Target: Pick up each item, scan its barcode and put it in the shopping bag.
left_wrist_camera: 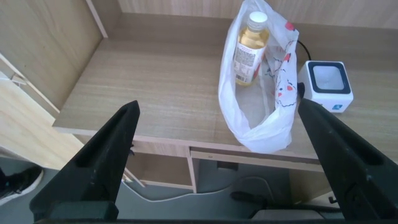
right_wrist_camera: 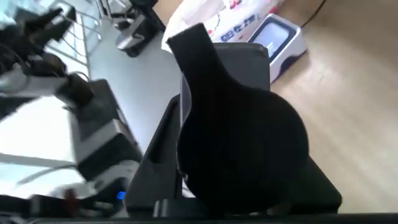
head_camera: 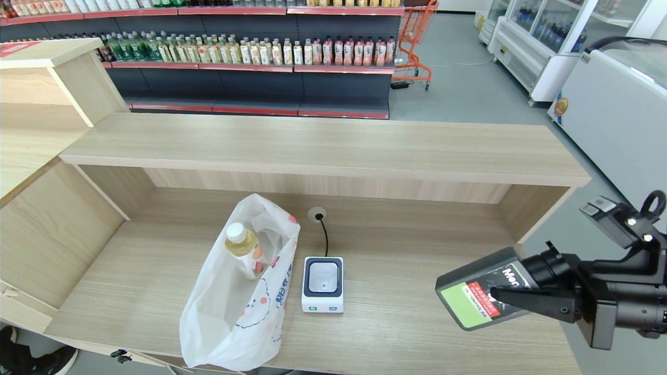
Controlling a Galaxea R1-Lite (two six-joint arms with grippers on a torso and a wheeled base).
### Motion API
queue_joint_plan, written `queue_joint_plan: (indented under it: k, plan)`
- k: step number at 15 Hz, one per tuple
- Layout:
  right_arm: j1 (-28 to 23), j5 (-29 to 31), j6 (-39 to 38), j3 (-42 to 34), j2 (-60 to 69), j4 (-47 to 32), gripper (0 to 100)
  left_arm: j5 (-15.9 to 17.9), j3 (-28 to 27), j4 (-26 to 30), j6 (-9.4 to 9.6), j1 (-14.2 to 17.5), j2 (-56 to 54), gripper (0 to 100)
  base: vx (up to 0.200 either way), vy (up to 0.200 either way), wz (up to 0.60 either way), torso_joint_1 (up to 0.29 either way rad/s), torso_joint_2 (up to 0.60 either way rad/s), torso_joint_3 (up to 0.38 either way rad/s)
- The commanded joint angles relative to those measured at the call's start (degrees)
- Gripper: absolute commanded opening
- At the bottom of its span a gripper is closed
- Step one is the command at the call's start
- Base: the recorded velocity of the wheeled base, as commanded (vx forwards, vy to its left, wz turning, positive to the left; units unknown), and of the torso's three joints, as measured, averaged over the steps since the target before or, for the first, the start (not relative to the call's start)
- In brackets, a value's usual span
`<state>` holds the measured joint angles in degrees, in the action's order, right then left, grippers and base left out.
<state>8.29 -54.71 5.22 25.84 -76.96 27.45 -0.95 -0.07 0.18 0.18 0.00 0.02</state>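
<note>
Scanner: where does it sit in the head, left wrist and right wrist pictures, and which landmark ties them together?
Head view: scanner mid-counter, just right of the shopping bag.
Left wrist view: scanner beside the shopping bag, on its right side.
Right wrist view: scanner beyond the held grey bottle, next to the shopping bag.
Shared landmark: the shopping bag, beside the scanner in all three.

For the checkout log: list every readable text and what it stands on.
Nothing reads whole.
On the grey flat bottle in the right gripper: white lettering cut off, red label too small.
On the white plastic shopping bag: blue print unreadable.
On the yellow drink bottle inside: label too small.
</note>
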Motion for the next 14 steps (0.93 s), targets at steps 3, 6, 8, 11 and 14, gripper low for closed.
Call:
queue_joint_plan:
  k: [3,6,8,11,14]
  plan:
    - [3.9,2.6,-12.4,-2.6,2.0,0.6,0,0.0,0.0,0.0,-0.01,0.0,0.0,100,0.000,0.000,0.00,0.000,0.00,0.000]
    - [3.8,2.8,-13.0,-2.6,-2.3,1.3,0,0.0,0.0,0.0,-0.01,0.0,0.0,100,0.000,0.000,0.00,0.000,0.00,0.000]
    - [3.2,5.0,-13.0,-2.9,-5.2,4.2,0,0.0,0.0,0.0,-0.01,0.0,0.0,100,0.000,0.000,0.00,0.000,0.00,0.000]
    - [3.0,6.6,-13.2,-3.3,-5.6,4.8,0,0.0,0.0,0.0,-0.01,0.0,0.0,100,0.000,0.000,0.00,0.000,0.00,0.000]
    - [2.9,6.6,-13.2,-3.5,-5.6,4.8,0,0.0,0.1,0.0,-0.09,0.0,0.0,100,0.000,0.000,0.00,0.000,0.00,0.000]
